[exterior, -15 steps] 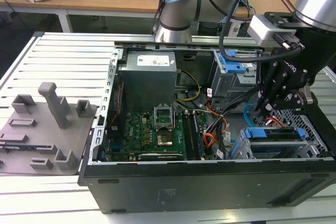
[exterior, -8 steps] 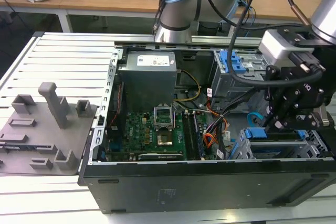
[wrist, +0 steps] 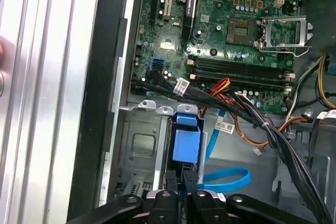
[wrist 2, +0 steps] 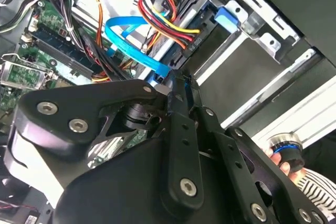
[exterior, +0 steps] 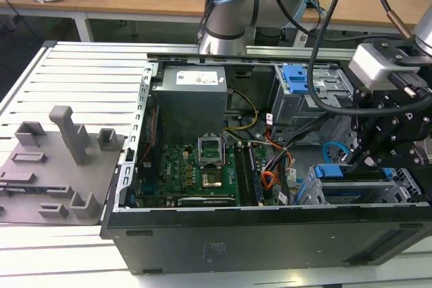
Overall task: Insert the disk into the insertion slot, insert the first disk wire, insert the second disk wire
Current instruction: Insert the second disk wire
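Pincer (wrist: 184, 178) fingers nearly together, at the blue carrier edge of the disk (wrist: 186, 145); a grip cannot be confirmed. Disk sits in the insertion slot (wrist: 137, 148). Second disk wire (wrist: 226, 180) loops loose beside it, unplugged. Wire step likely in hand; needs plug alignment.

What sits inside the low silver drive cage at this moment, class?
Inside the insertion slot stands the disk, showing its blue carrier edge-on. The gripper covers its near end, and the cage walls hide its label face.

Elevated exterior view; close wrist views.
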Available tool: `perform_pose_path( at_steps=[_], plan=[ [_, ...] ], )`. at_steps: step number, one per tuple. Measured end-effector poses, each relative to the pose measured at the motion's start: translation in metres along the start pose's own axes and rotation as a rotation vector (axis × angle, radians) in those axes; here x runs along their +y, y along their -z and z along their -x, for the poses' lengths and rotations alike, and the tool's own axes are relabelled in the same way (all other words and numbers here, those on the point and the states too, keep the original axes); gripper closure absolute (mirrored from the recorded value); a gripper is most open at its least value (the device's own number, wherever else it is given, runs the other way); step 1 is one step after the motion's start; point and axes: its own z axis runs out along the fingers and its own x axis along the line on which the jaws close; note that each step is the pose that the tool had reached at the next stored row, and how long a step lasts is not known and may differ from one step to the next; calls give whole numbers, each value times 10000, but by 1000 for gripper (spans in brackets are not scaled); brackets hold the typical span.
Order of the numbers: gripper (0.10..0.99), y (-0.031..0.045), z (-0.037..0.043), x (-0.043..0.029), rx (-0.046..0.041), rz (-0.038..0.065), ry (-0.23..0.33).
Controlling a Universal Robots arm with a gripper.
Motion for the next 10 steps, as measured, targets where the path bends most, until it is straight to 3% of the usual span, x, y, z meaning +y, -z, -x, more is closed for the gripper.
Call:
perform_pose_path(
  at_steps=[7, 10],
  plan=[
    [925, -14, 44, -30, -1, 0, -2],
    [925, -14, 44, -30, -14, 7, -314]
  ],
)
